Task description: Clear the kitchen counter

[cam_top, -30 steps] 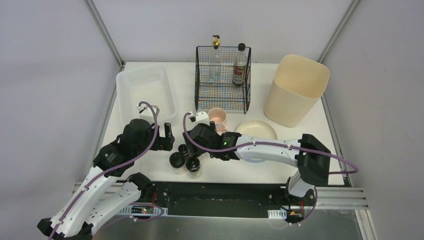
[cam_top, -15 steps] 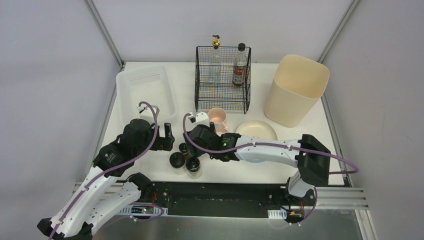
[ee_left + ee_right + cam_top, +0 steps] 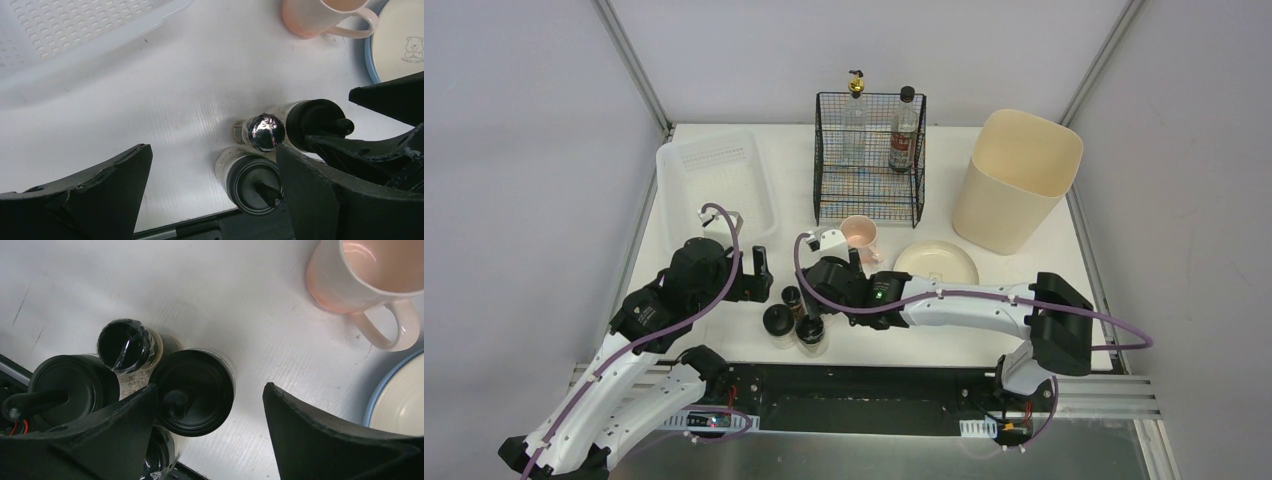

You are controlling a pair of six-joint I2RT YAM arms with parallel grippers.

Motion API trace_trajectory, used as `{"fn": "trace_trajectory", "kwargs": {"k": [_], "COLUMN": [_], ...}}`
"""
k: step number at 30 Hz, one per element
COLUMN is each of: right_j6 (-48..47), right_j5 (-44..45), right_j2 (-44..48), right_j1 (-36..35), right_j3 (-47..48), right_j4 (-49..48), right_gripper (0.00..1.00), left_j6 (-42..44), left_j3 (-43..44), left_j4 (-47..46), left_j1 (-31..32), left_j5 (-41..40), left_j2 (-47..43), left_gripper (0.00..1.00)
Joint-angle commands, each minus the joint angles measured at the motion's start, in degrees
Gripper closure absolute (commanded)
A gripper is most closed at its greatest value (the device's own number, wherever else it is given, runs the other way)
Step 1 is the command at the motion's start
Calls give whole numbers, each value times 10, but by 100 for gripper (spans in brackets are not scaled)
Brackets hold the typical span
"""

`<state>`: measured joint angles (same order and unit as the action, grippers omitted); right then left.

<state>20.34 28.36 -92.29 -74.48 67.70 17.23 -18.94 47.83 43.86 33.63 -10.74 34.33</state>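
Note:
The white kitchen counter [image 3: 876, 345] carries a cluster of black-lidded spice jars [image 3: 794, 320] near its front edge, a pink mug [image 3: 860, 235] and a cream plate [image 3: 936, 262]. My right gripper [image 3: 807, 308] is open and hangs over the jars. In the right wrist view its jaws [image 3: 210, 387] straddle one large black lid [image 3: 192, 390], with the other jars to its left. My left gripper [image 3: 762, 275] is open and empty just left of the jars. In the left wrist view it [image 3: 212, 150] is above bare counter, with a chrome-capped jar [image 3: 263, 132] by its right finger.
A translucent white tray [image 3: 716, 185] stands at the back left. A black wire rack [image 3: 869, 155] with two bottles stands at the back centre. A tall beige bin [image 3: 1016, 178] stands at the back right. The counter's front edge runs right in front of the jars.
My right gripper has moved a little forward and down over the jars, and its elbow has shifted slightly right. The left arm has not moved.

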Motion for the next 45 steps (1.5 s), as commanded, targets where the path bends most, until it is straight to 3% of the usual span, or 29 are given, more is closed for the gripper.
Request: {"fn": "trace_trajectory", "kwargs": {"k": [1,27,45], "right_j6": [2,-20,-17], "right_j5": [16,10,14], "right_j2": [26,-13,-48], "right_j1": [-19,-39,-28], "right_j3": [-5,55,27], "right_j4": [16,17,-3], "right_gripper": [20,17,17], "left_j6": [-7,-7,-7], "left_j3": [3,3,2], "left_j4": [3,3,3], "left_j1": [-5,-6,-6], "left_j5": [-4,-2,0], "left_j2": [-3,-2,1], "left_gripper": [0,0,0]}}
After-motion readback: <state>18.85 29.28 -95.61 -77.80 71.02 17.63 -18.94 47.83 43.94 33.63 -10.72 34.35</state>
